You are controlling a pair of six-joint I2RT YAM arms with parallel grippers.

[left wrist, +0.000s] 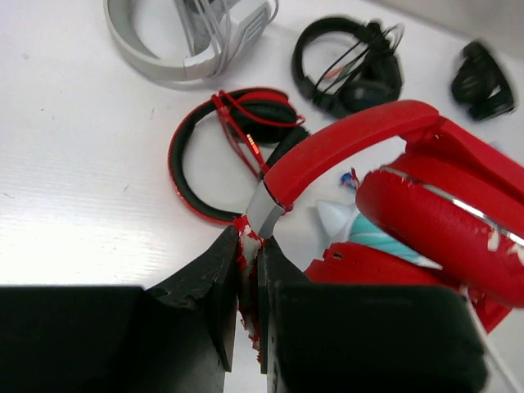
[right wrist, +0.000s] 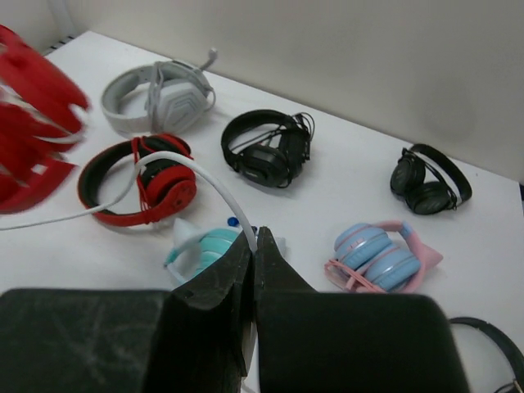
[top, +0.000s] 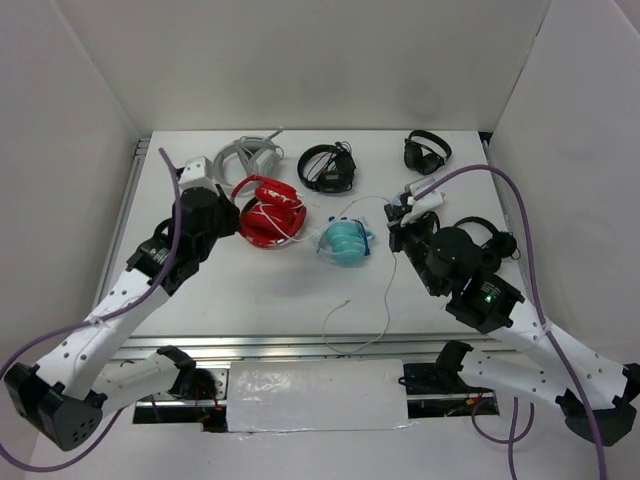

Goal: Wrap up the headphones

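1. Far left: the left gripper (left wrist: pixel 248 246) has its fingers pressed together on the headband of the glossy all-red over-ear headphones (left wrist: pixel 442 213), just beside the band's silver joint. The set appears raised off the white table (top: pixel 200 300), left of centre, with the red-and-black open-hoop headphones (left wrist: pixel 205 155) lying behind it.
2. Centre: the thin white cable (right wrist: pixel 196 168) leaves the red set and arcs rightward over the teal headphones (right wrist: pixel 205 250) to the other arm. In the top view a long slack run of it trails across the table toward the near edge, its end lying free.
3. Right: the right gripper (right wrist: pixel 252 246) is pinched tight on the cable alone, partway along it, well apart from the earcups.
4. Progress, as a judgement: both holds are made, one on the band and one on the cord, so the set-up is done. Whether any turns already sit around the earcups cannot be told. With so much cable slack, most of the winding and the tucking of the free end look to be left
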